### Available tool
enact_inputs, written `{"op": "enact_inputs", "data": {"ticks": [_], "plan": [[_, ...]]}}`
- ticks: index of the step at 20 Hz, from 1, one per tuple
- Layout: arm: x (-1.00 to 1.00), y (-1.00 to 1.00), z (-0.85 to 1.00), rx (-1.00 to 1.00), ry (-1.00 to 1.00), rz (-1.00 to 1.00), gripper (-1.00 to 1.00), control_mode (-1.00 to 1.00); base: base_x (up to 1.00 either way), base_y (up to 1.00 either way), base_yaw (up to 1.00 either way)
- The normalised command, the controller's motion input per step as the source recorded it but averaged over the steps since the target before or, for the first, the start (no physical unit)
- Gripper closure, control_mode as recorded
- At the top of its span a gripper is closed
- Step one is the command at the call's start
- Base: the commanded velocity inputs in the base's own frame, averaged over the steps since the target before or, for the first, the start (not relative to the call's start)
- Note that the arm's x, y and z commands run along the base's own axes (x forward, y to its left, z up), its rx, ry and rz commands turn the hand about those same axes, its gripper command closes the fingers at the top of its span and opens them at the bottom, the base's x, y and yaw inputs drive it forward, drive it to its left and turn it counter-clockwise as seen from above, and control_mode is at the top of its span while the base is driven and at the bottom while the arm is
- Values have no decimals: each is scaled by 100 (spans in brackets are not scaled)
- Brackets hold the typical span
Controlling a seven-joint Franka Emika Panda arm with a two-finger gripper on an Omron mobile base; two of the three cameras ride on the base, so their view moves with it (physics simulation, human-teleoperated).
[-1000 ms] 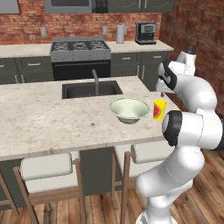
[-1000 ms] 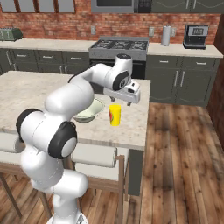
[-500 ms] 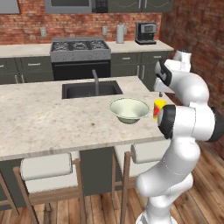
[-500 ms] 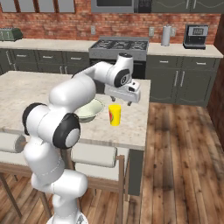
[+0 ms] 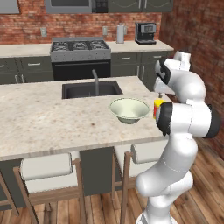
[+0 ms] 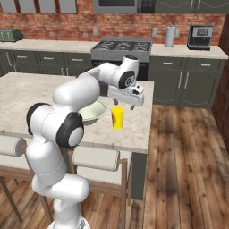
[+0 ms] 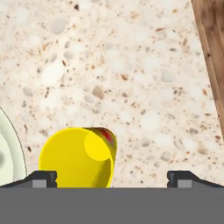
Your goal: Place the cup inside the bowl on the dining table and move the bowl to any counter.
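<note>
Gripper (image 6: pixel 125 106) hanging just above the cup (image 6: pixel 117 117), fingers spread wide, nothing between them. In the hand view, gripper (image 7: pixel 112 178) with one tip at each lower corner, and the cup (image 7: pixel 78 157) seen from above, sitting nearer the left fingertip than the right, apparently not centred in the gap. Cup standing upright on the table (image 6: pixel 27 91), near its right end, red patch on its side. Bowl (image 6: pixel 91 112) just left of the cup, close but seemingly not touching, though the arm covers part of the gap in the right base view. From the left base view, bowl (image 5: pixel 129 110) clear on the table (image 5: pixel 43 118), with the cup (image 5: pixel 157 107) half hidden behind the arm's elbow. Sink (image 5: pixel 91 89) set in the table beyond the bowl. Counter (image 6: pixel 188 51) along the far brick wall, well apart from both. Stool (image 5: pixel 46 171) at the near side of the table.
</note>
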Motion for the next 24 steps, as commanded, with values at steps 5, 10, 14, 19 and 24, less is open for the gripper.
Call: {"op": "enact_inputs", "data": {"ticks": [5,10,14,19,24], "plan": [[0,0,-19,5,3,0,-100,-100,0,0,0],[0,0,-18,4,2,0,-100,-100,0,0,0],[0,0,-10,1,2,0,-100,-100,0,0,0],[0,0,-14,2,3,0,-100,-100,0,0,0],[0,0,-18,1,2,0,-100,-100,0,0,0]]}}
